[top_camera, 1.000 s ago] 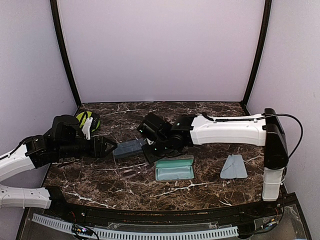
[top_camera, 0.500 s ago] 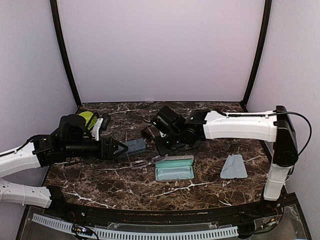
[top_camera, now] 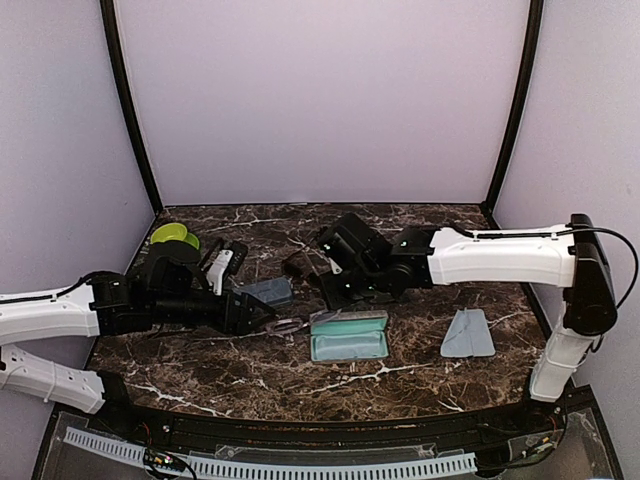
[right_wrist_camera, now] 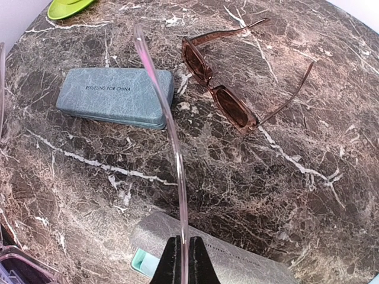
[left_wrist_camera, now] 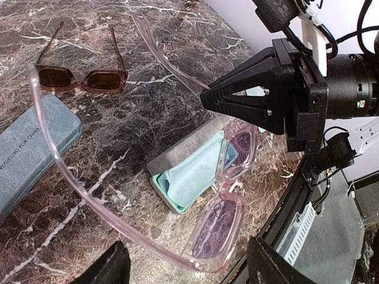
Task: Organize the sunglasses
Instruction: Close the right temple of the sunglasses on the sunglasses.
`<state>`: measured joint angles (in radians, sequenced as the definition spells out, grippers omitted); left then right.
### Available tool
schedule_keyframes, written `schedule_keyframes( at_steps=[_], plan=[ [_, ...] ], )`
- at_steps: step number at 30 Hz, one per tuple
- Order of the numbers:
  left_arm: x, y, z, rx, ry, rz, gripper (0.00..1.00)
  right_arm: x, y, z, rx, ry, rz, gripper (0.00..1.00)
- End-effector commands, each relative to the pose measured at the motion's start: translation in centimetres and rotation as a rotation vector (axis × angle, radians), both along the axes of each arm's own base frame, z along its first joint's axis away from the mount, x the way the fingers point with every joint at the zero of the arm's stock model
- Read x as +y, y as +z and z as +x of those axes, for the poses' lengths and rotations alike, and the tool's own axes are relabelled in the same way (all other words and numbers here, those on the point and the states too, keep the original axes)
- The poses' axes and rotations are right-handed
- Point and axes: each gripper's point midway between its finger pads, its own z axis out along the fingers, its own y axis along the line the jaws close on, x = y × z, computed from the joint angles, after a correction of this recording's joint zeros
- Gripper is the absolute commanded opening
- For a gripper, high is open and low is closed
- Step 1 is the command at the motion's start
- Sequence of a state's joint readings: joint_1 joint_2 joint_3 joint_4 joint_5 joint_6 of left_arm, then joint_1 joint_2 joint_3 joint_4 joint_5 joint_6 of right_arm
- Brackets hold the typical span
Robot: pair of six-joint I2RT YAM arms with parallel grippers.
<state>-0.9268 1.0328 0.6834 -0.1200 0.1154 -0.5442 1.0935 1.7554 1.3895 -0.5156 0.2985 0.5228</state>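
Observation:
The purple-tinted sunglasses (left_wrist_camera: 216, 228) with a pale pink frame hang low over the marble table (top_camera: 200, 370), beside an open case (left_wrist_camera: 189, 174) with a light-blue cloth inside. My right gripper (right_wrist_camera: 182, 251) is shut on one thin temple arm (right_wrist_camera: 169, 127) of them; it shows as a black wedge (left_wrist_camera: 237, 100) in the left wrist view. My left gripper (left_wrist_camera: 189, 263) is open, its fingers either side of the front frame without touching it. The reddish-brown sunglasses (right_wrist_camera: 219, 94) lie unfolded farther back. From above, the purple pair (top_camera: 290, 325) sits between both grippers.
A closed blue-grey case (top_camera: 265, 292) lies behind my left gripper (top_camera: 265, 320). The open case (top_camera: 348, 336) sits mid-table, and a flat light-blue cloth (top_camera: 467, 333) lies to its right. A lime-green object (top_camera: 172, 236) is at the back left.
My left arm has swung right and forward up to the purple sunglasses, and its jaws have widened slightly. My right arm has drawn back to the right, carrying the sunglasses by the temple.

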Motion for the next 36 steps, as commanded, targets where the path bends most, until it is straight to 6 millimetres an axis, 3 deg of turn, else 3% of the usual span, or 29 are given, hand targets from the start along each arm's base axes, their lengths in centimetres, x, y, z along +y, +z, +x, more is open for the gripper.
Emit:
schedule_keyframes(
  at_steps=[1,12,25,32,34,36],
  plan=[
    [-0.9,0.3,0.3,-0.041,-0.022,-0.002,0.70,0.0,1.9,0.7,-0.066,-0.002,0.061,0.00],
    [-1.4,-0.7,0.6,-0.008,-0.009,0.004,0.69,-0.4,1.9,0.6,-0.095,0.001,0.082,0.00],
    [-2.0,-0.5,0.7,-0.020,-0.034,0.022,0.70,-0.4,1.3,0.4,-0.086,0.011,0.071,0.00],
    [-1.0,1.4,0.9,-0.104,-0.003,-0.018,0.75,-0.4,0.8,0.3,-0.076,0.017,0.059,0.00],
    [-1.0,1.5,0.7,-0.114,-0.015,-0.023,0.84,-0.3,0.7,0.3,-0.072,0.021,0.062,0.00],
    [-1.2,1.1,0.6,-0.106,-0.029,-0.008,0.87,-0.2,0.7,0.3,-0.071,0.023,0.065,0.00]
  ],
)
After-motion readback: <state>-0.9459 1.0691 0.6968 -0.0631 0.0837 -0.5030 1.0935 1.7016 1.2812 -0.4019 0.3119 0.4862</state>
